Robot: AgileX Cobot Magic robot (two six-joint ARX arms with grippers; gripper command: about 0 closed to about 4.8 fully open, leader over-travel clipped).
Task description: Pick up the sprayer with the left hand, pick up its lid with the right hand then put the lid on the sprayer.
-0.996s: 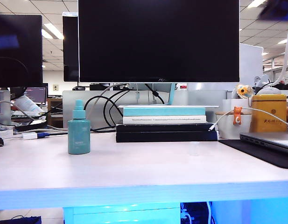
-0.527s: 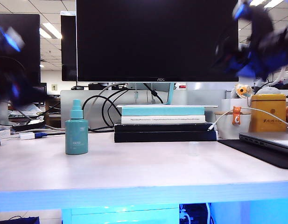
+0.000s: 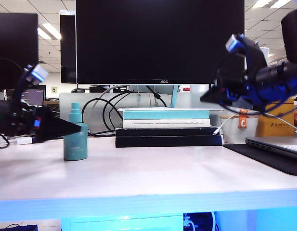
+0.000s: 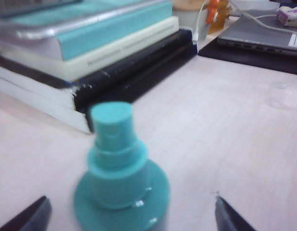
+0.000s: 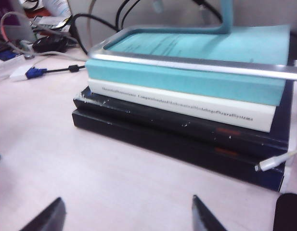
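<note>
- on your left in the exterior view, the left gripper (image 3: 66, 129) sits low over the table (image 3: 153, 173), its dark tip pointing toward the sprayer (image 3: 75, 134) and overlapping its left edge.
- from the left wrist view you see that gripper's two fingertips (image 4: 28, 219) standing wide apart, with the sprayer's (image 4: 120, 178) stepped nozzle top between them; neither tip touches it.
- the sprayer stands upright on the table, left of the stack of books (image 3: 166, 127) under the monitor (image 3: 160, 41).
- the lid (image 3: 200, 153) is a faint clear shape on the table, right of centre and in front of the books; it shows as a faint ring (image 4: 279, 95) in the left wrist view, well apart from the sprayer.
- on your right, the right gripper (image 3: 211, 96) hangs in the air, level with the monitor's lower edge.
- its fingertips (image 5: 51, 216) are spread apart over bare table, facing the books (image 5: 196, 91), holding nothing.
</note>
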